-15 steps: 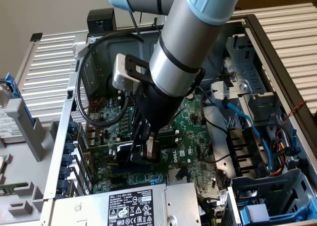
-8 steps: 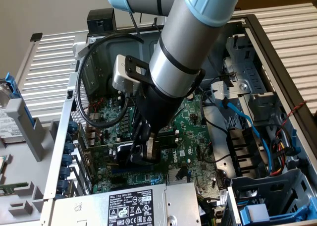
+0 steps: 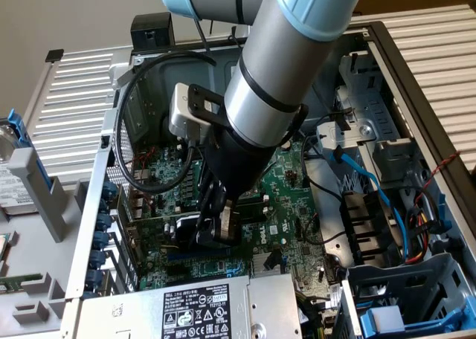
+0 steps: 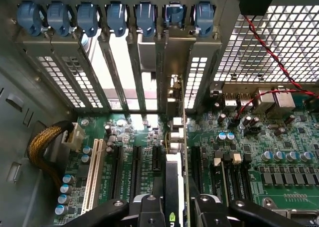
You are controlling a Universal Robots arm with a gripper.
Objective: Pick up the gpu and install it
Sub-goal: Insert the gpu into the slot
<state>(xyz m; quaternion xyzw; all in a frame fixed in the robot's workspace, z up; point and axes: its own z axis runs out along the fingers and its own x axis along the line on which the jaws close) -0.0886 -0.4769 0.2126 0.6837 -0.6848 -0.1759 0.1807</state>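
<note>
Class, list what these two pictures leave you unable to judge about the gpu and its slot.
- Exterior view: the gripper and arm cover most of the gpu, so its connector and the slot beneath are hidden.
- Wrist view: the gpu is seen edge-on, its near end cut off by the picture edge between the fingers; its fan face is hidden.
- Both views: whether the gpu is fully seated in the motherboard cannot be told.

The gripper [image 4: 172,209] clamps the gpu [image 4: 173,152] edge-on between its fingers [image 4: 149,209]. The card stands upright over the motherboard [image 4: 259,152], its bracket reaching the blue clips [image 4: 114,15] ahead.
</note>
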